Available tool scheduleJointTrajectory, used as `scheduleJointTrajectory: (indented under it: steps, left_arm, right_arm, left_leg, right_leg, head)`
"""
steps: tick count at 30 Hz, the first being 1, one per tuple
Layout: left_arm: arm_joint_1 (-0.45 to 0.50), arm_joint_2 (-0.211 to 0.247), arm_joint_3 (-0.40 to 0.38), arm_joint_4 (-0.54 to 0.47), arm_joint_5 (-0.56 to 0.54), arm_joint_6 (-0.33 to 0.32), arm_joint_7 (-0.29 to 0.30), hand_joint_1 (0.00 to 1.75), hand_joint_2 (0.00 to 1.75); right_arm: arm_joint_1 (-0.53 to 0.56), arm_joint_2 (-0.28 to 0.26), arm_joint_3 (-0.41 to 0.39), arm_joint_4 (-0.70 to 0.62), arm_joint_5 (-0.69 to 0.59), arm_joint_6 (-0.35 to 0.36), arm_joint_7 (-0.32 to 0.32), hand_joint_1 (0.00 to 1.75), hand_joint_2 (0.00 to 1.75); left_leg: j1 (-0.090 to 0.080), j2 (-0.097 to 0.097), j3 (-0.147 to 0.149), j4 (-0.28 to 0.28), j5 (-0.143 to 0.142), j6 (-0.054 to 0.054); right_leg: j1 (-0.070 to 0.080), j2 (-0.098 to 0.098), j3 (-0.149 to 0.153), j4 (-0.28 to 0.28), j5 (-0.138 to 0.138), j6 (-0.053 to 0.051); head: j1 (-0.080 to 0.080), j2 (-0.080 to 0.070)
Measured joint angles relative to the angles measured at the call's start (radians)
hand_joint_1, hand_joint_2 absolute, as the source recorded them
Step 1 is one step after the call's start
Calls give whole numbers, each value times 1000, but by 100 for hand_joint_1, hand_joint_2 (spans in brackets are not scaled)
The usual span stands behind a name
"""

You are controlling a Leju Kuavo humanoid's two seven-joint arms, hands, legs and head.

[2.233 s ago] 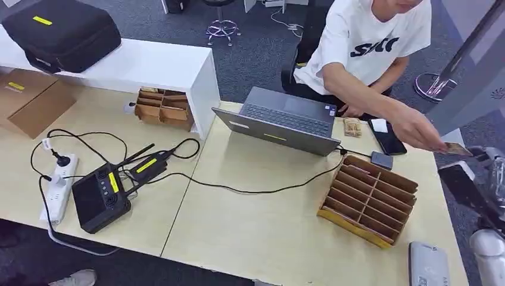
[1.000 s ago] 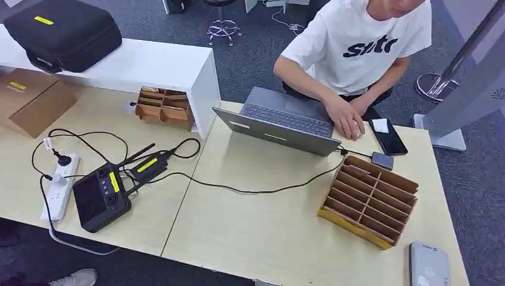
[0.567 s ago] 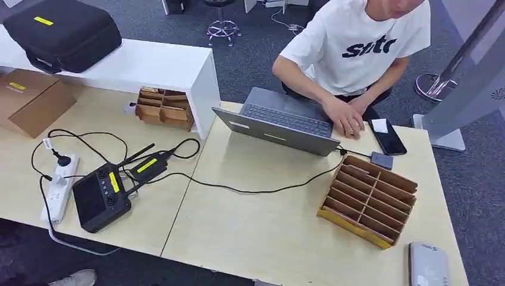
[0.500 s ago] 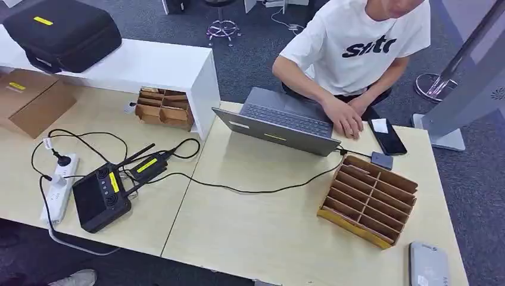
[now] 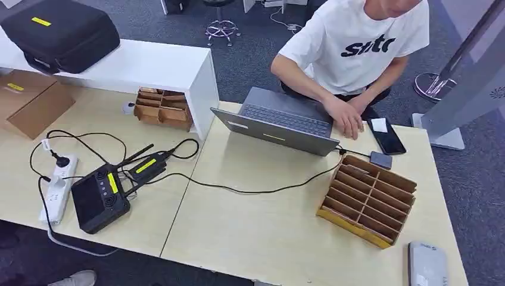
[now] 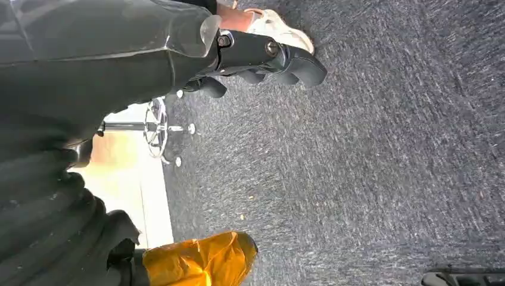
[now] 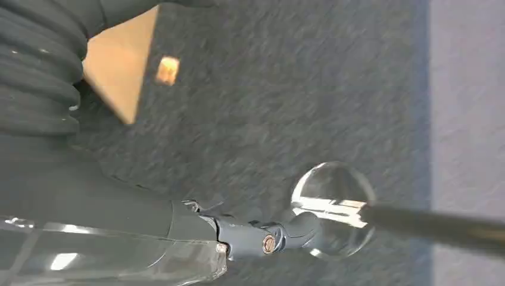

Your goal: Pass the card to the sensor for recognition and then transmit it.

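The grey card sensor (image 5: 426, 265) lies flat at the table's near right corner. A wooden slotted rack (image 5: 367, 199) stands just behind it. My left hand (image 6: 262, 56) hangs over the grey carpet with its dark fingers loosely apart and nothing in them. My right hand (image 7: 262, 239) also hangs above the carpet, its fingers stretched out and empty. A person in a white T-shirt (image 5: 357, 44) sits behind the table, one hand (image 5: 348, 124) resting beside the laptop (image 5: 280, 122).
A black phone (image 5: 387, 136) and a small grey box (image 5: 381, 159) lie right of the laptop. A black controller (image 5: 100, 198), cables and a power strip (image 5: 55, 187) occupy the left table. A chrome pole base (image 7: 333, 208) stands on the floor near my right hand.
The person's hand, which had reached to my raised right hand with a card, has drawn back beside the laptop. My right hand has dropped out of the head view.
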Motion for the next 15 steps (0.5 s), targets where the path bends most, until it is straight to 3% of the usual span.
scheduleJointTrajectory:
  steps: [3,11,15]
  left_arm:
    - [-2,0,0,0,2,0,0,0,175]
    - [-2,-1,0,0,11,12,-9,0,175]
    - [-1,0,0,0,12,12,-10,0,175]
  right_arm:
    - [22,24,-3,18,62,-28,26,0,175]
    - [48,133,8,71,315,-326,101,0,175]
    - [49,166,14,93,344,-359,130,0,175]
  left_leg:
    - [0,1,1,0,0,0]
    - [1,1,1,0,0,0]
    - [0,1,1,0,0,0]
  right_leg:
    - [0,1,0,0,0,0]
    - [1,2,0,0,0,0]
    - [0,2,1,1,0,0]
  head:
    - [0,0]
    - [0,0]
    - [0,0]
